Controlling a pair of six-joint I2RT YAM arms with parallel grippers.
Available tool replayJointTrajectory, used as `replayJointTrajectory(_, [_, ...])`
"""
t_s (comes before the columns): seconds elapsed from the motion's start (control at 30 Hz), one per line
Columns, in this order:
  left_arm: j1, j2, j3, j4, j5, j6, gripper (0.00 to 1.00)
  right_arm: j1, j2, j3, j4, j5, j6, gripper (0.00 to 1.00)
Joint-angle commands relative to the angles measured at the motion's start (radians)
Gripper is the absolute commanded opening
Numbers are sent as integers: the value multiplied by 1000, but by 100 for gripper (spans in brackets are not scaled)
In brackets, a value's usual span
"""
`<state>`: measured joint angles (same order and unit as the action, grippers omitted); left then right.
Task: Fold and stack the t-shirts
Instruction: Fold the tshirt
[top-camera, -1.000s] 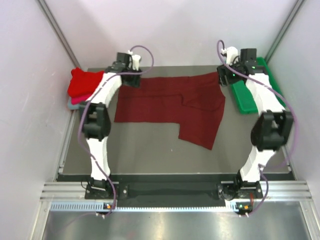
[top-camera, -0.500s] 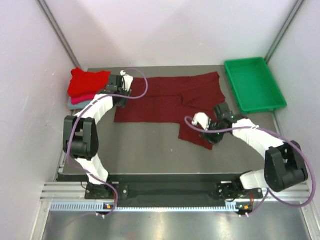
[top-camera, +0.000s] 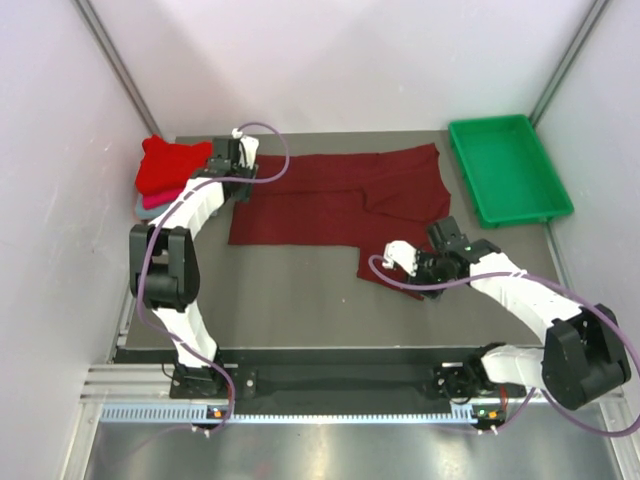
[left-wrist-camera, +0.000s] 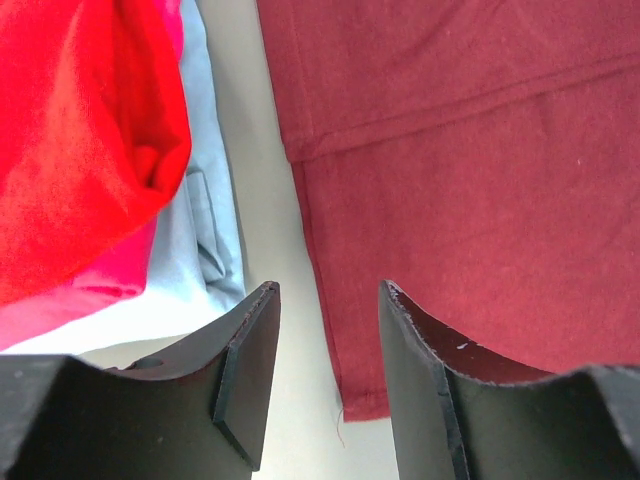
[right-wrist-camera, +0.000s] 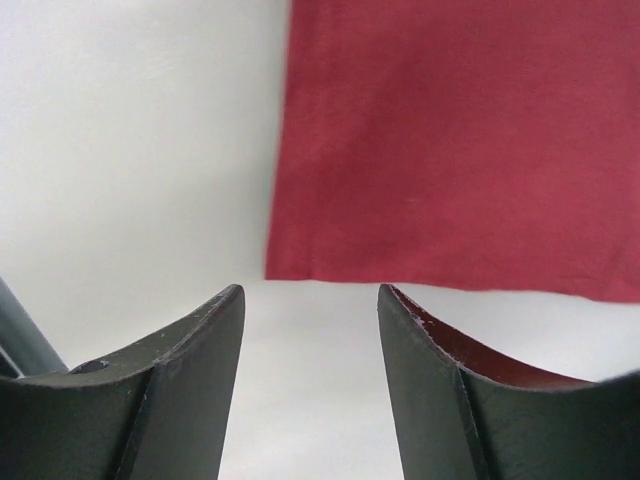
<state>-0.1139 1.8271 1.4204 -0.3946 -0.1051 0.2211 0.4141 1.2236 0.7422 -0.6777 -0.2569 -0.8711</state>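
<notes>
While the maroon t-shirt lies spread flat across the far half of the tabletop, the left end effector hangs over its left edge with jaws parted and nothing between them. The folded bright red shirt, pink shirt and grey-blue shirt are stacked just beside that edge. The right end effector is likewise open and empty at the maroon t-shirt's near hem, though whether its tips touch the surface is hard to tell, and a green tray sits near the far right corner.
</notes>
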Motion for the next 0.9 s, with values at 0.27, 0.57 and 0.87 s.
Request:
replayJointTrajectory(0.27, [2,18,63,-7,18,-42,49,71,111,-57,87,-15,3,56])
replayJointTrajectory(0.57, [5,12,49,-16,30,-45,49,74,162,-78,161,70,-32,56])
replayJointTrajectory(0.87, [26,17,41,-56,13,-49,49,74,212,-78,175,142,-45,24])
